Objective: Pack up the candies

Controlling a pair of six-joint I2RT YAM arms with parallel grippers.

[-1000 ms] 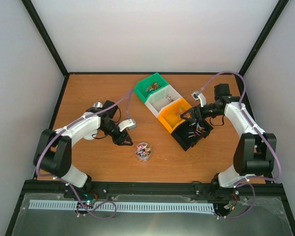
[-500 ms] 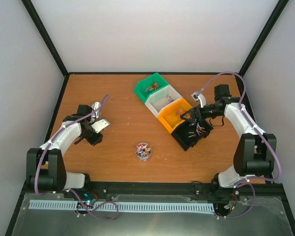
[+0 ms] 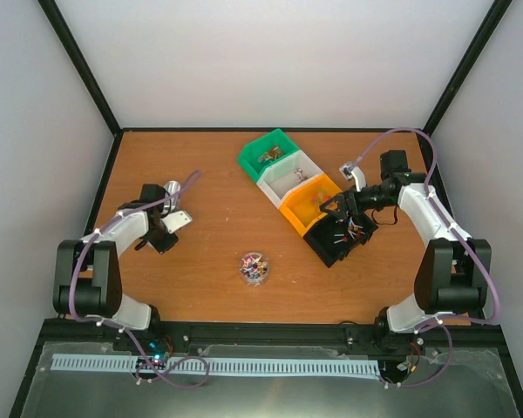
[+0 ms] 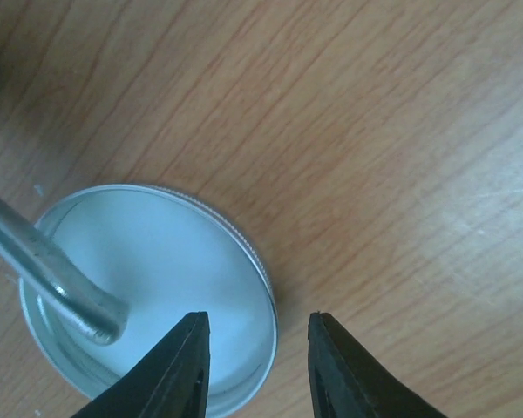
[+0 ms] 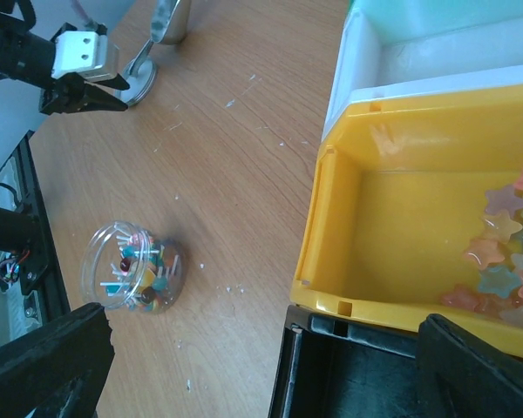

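Note:
The candies [image 3: 254, 267] fill a small clear round jar standing open on the wood table; they also show in the right wrist view [image 5: 138, 272]. More candies [image 3: 349, 230] lie in the black bin [image 3: 327, 248]. My left gripper [image 3: 166, 209] is open, and in the left wrist view [image 4: 257, 366] its jaws straddle the rim of the round base of a silver metal stand on the table. A metal rod rises from the base. My right gripper [image 3: 336, 209] is wide open and empty over the edge between the black and orange bins.
The green [image 3: 260, 146], white [image 3: 307, 165], orange [image 3: 289, 212] and black bins stand in a diagonal row at back right. Pale star-shaped pieces [image 5: 506, 257] lie in the orange bin. The silver metal stand is at the left.
My left arm has swung away from the jar to the left and now hovers at the base of the silver stand. My right arm has stayed still over the black bin.

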